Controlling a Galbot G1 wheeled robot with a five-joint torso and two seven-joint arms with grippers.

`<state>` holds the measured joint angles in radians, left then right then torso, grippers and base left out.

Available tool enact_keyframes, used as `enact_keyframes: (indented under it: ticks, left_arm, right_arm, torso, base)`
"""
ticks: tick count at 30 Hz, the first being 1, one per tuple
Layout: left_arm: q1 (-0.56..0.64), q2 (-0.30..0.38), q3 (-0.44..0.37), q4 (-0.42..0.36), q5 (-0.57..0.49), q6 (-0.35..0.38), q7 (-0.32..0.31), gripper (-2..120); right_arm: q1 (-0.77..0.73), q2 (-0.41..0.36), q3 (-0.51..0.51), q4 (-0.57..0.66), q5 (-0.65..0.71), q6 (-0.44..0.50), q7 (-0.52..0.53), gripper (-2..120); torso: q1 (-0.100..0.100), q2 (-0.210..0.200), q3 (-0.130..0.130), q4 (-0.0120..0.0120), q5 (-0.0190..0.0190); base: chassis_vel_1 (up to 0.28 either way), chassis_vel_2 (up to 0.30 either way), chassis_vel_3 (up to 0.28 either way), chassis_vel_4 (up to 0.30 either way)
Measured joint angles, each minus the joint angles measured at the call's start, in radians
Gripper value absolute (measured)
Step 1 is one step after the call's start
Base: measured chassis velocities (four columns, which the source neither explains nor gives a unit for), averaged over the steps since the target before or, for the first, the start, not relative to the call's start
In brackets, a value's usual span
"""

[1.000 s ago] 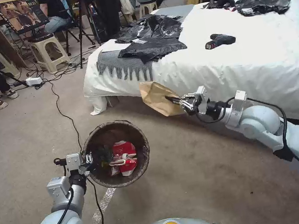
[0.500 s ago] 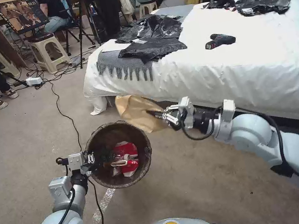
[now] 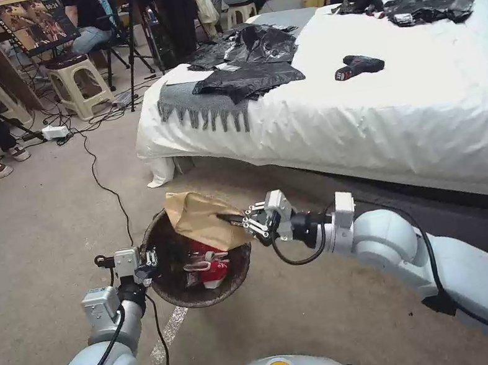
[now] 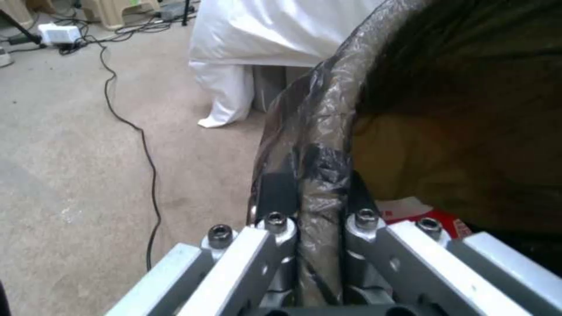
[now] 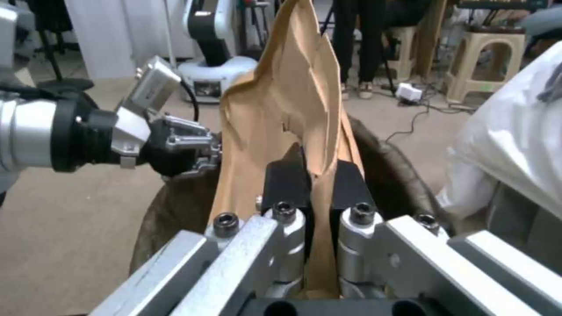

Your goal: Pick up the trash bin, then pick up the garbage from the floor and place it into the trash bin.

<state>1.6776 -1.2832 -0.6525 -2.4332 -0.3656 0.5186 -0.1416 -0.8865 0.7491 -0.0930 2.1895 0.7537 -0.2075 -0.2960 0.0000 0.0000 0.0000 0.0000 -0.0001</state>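
Both hands clamped, left hand on trash bin rim, right hand on paper bag

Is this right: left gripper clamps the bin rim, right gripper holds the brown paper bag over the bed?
Not quite. The right gripper holds the paper bag over the bin, not the bed, as the head view shows. The left gripper does clamp the rim.

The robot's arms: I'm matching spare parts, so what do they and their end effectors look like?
Both arms are glossy white rounded shells with loose black cables. The left end effector and right end effector have silver metal linkages with hex bolts, black finger pads and black wrist collars.
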Motion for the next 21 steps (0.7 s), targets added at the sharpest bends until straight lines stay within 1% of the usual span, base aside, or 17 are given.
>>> enact_keyframes:
  ticks: [5, 11, 21]
  left_arm:
    - [-0.002, -0.001, 0.000, -0.003, 0.001, 0.001, 0.003, 3]
    - [-0.003, -0.008, 0.004, -0.003, 0.006, 0.001, 0.005, 3]
    - [-0.002, -0.010, 0.004, -0.005, 0.007, 0.000, 0.007, 3]
  right_arm:
    - [0.004, 0.040, -0.042, -0.027, -0.031, -0.001, 0.010, 0]
    - [0.034, 0.064, -0.106, -0.062, -0.051, -0.002, 0.026, 0]
    - [0.059, 0.107, -0.146, -0.107, -0.101, 0.002, 0.028, 0]
  torso:
    - [0.000, 0.000, 0.000, 0.0000, 0.0000]
    - [0.000, 0.000, 0.000, -0.0001, -0.0001]
    - [0.000, 0.000, 0.000, 0.0000, 0.0000]
  base:
    - [0.000, 0.000, 0.000, 0.000]
    - [0.000, 0.000, 0.000, 0.000]
    - [0.000, 0.000, 0.000, 0.000]
